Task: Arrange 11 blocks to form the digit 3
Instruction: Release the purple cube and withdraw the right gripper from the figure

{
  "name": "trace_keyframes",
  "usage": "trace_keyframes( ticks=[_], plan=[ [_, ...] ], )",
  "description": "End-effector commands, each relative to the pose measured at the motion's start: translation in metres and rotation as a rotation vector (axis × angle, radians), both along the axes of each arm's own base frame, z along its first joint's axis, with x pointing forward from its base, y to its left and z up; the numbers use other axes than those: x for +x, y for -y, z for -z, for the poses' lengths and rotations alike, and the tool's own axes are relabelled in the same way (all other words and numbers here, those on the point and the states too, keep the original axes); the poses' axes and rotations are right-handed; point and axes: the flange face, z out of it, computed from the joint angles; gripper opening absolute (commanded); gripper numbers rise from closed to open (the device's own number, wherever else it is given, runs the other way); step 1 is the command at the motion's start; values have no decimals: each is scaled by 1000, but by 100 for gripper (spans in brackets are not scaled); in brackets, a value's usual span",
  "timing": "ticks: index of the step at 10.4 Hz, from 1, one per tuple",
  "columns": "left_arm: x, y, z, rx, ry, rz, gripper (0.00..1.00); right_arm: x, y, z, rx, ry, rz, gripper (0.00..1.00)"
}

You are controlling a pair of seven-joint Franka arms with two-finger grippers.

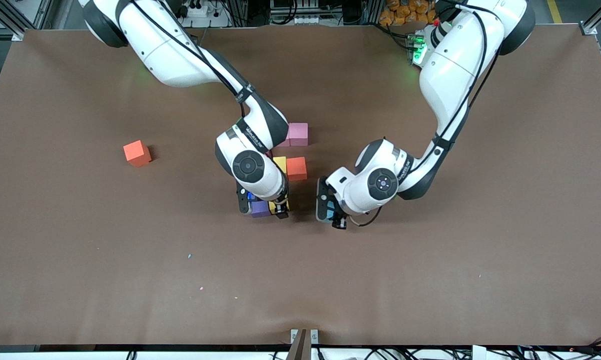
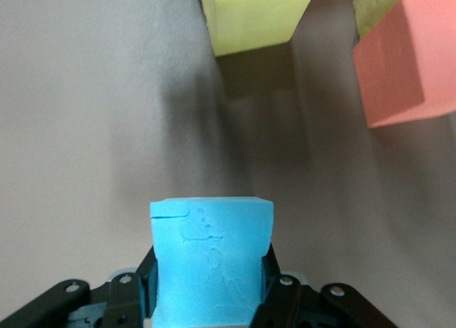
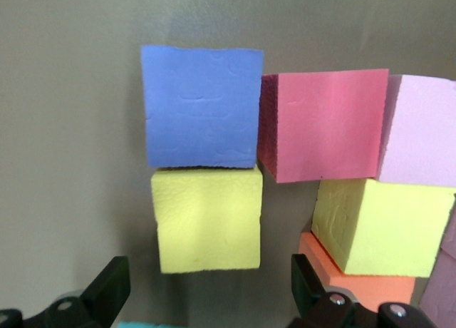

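A cluster of blocks lies mid-table: a purple block (image 3: pixel 201 107) with a yellow block (image 3: pixel 208 218) against it, a red one (image 3: pixel 324 125), a pink one (image 3: pixel 420 132), a second yellow (image 3: pixel 381 224) and an orange-red one (image 3: pixel 356 285). My right gripper (image 3: pixel 206 292) stands open over the cluster (image 1: pixel 272 210), its fingers apart just short of the first yellow block. My left gripper (image 2: pixel 210 267) is shut on a light blue block (image 2: pixel 211 235), low over bare table beside the cluster (image 1: pixel 336 217). An orange block (image 1: pixel 137 153) sits alone toward the right arm's end.
The pink block (image 1: pixel 298 134) and orange-red block (image 1: pixel 296 168) show beside the right arm's wrist, which covers much of the cluster. Small crumbs (image 1: pixel 189 256) dot the brown table (image 1: pixel 430 280) nearer the front camera.
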Motion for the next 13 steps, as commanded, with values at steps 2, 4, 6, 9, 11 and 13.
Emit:
trace_keyframes(
  ticks=[2,4,6,9,11,13],
  plan=[
    [-31,44,-1,27,-23,-76,0,26,39,-40,-18,-1,33,100],
    [-45,61,1,36,-42,-125,0,56,89,-49,-34,5,-56,100],
    [-51,68,5,48,-55,-165,0,91,164,-72,-62,65,-133,100],
    [-53,78,3,54,-29,-171,0,115,267,-101,-80,67,-306,100],
    [-48,84,2,41,-16,-168,0,127,337,-136,-89,131,-466,100],
    [-38,86,2,18,3,-181,0,122,365,-167,-126,139,-686,100]
  ],
)
